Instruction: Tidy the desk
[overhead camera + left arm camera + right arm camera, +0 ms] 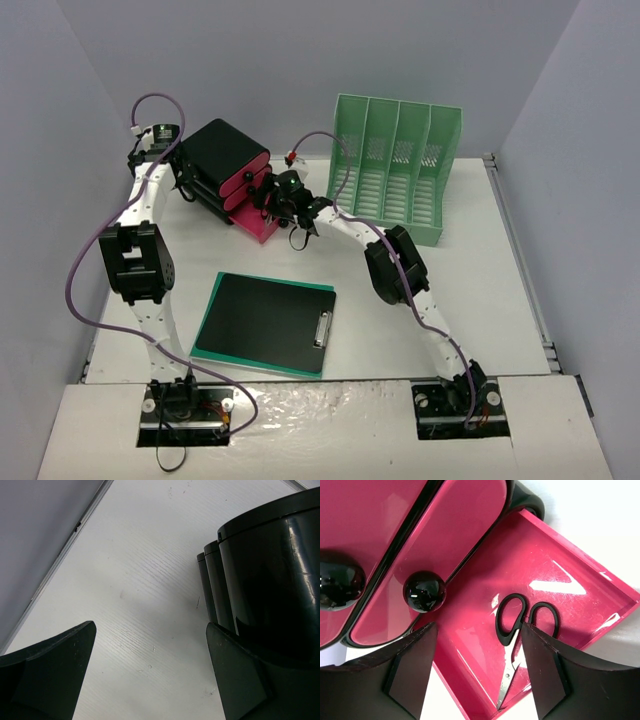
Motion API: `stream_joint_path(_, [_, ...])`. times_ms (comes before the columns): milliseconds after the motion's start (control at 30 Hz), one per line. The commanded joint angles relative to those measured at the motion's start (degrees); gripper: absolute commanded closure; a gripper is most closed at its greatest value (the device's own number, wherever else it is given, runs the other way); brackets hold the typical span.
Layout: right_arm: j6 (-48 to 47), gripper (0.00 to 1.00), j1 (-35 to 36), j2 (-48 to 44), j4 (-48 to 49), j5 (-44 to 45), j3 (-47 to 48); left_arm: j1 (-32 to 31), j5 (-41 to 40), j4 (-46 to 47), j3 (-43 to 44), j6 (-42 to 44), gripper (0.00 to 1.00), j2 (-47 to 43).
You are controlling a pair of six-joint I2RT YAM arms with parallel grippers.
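Observation:
The white desk [470, 300] carries a black drawer unit [222, 160] with pink fronts at the back left. Its bottom pink drawer [262, 228] is pulled out. My right gripper [284, 205] hovers over that drawer [560, 565] and stands open [477, 672]. Black-handled scissors [507, 672] lie flat inside the drawer, below the jaws, touched by neither finger. A round black knob [424, 591] marks the drawer front above. My left gripper [184, 188] is at the unit's left side, open [150, 675] over bare desk [140, 580], with the unit's black wall [270, 570] by its right finger.
A black clipboard [268, 320] on a green pad lies near the front, between the arms. A mint-green file rack [395, 165] stands at the back right. The desk's metal rail [75, 530] runs along the left edge.

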Motion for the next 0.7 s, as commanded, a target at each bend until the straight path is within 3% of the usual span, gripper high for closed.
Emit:
stream_joint_path(0, [-3.35,0.35,0.01,-6.16,1.28,-2.43,0.89,-0.28,-1.10,0.96,2.35,0.77,0.10,-2.65])
stream_joint_path(267, [-9.29,0.40,0.21,-12.11,-0.47,-5.92,-0.48,-0.34,-1.16,0.94,2.43,0.77,0.10,-2.71])
stream_joint_path(667, [-20.76,0.51,0.77,-17.28,-16.24,-0.63,-6.70,-0.28,-1.18,0.88,2.46,0.77,0.10,-2.83])
